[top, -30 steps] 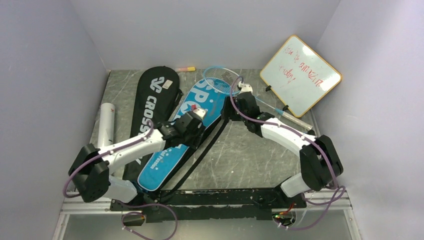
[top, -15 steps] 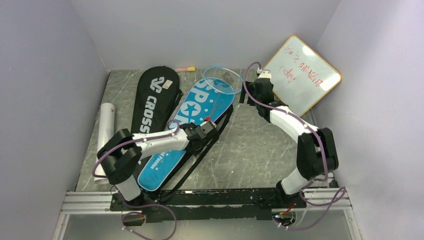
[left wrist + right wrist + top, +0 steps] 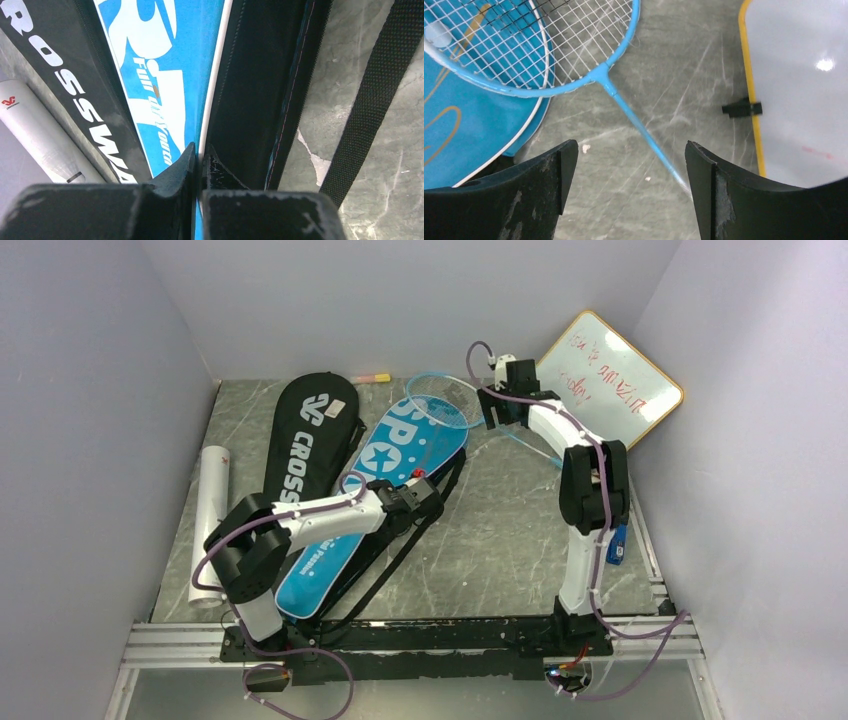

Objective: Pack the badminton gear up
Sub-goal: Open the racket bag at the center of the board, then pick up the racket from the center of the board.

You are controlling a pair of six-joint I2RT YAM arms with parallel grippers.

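The blue bag (image 3: 400,445) lies slantwise mid-table beside the black bag (image 3: 305,440). My left gripper (image 3: 432,502) sits low at the blue bag's right edge. In the left wrist view the left gripper (image 3: 201,155) is shut on the blue bag's (image 3: 160,75) white-piped rim. The light-blue racket (image 3: 445,400) rests with its head over the blue bag's top. My right gripper (image 3: 490,410) hovers open by its throat. In the right wrist view the racket's shaft (image 3: 639,125) runs on the table between the fingers of the open right gripper (image 3: 631,150), untouched.
An orange-rimmed whiteboard (image 3: 605,390) leans at the back right, close to the right gripper. A long white tube (image 3: 212,510) lies along the left wall. A black strap (image 3: 400,555) trails from the blue bag toward the near edge. A small marker (image 3: 372,377) lies by the back wall.
The left gripper dropped to the blue bag's right edge and closed on its rim. The right arm stretched toward the back, carrying its open gripper to the racket's throat beside the whiteboard.
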